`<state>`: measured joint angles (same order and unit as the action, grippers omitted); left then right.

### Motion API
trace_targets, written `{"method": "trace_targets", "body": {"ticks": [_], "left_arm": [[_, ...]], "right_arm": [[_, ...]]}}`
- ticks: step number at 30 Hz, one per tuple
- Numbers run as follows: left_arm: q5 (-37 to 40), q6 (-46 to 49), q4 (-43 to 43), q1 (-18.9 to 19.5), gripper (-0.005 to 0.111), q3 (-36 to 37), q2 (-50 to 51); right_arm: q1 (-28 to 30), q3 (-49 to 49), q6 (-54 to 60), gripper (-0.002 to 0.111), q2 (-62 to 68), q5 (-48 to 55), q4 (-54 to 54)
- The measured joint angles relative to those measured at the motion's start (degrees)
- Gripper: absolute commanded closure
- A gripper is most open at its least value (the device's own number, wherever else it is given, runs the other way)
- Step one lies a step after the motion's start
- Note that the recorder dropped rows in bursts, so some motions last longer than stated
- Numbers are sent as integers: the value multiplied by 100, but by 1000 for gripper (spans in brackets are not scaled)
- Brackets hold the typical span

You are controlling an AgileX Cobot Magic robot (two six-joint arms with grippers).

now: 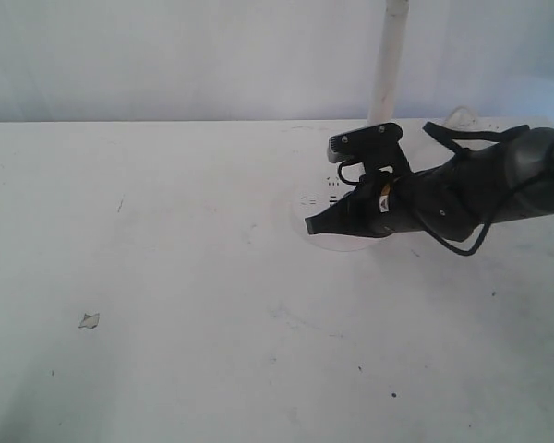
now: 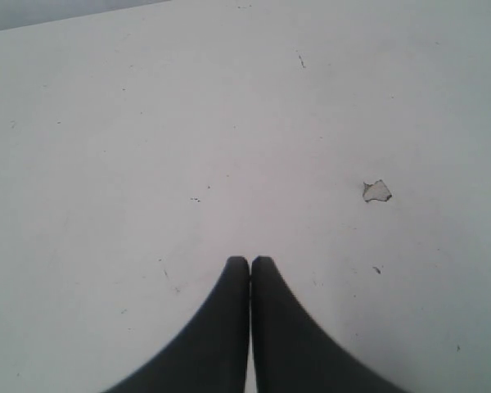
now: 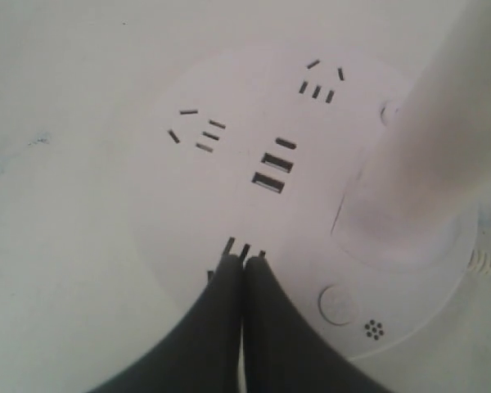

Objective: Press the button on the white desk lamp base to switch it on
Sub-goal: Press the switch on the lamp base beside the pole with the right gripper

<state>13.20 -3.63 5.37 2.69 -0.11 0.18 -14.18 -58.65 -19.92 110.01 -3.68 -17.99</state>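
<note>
Right wrist view: the right gripper (image 3: 244, 260) is pinched fully closed and holding nothing. Its tips are over some outlet holes (image 3: 244, 247) on the white desk lamp base (image 3: 229, 188), and the button (image 3: 338, 304) is just beside them, uncovered. Left gripper (image 2: 250, 262) is closed and empty too, over the scuffed white table (image 1: 166, 277). The base sits far right.

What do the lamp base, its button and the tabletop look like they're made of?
The white desk lamp base looks like moulded plastic, smooth satin white, with crisp outlet holes and USB slots. The button seems the same white plastic, flush, marked only by a faint grey ring. The table is probably a matte white coated board; a small chipped patch exposes a duller layer.
</note>
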Motion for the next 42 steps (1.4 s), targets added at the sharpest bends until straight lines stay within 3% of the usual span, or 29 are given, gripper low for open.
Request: {"method": "trace_targets", "body": {"ticks": [34,42], "left_arm": [[0,0,0,0,107,0,0],[0,0,0,0,107,0,0]], "right_arm": [[288,0,104,108,43,167,8],[300,-23,104,108,319,-204,8]]}}
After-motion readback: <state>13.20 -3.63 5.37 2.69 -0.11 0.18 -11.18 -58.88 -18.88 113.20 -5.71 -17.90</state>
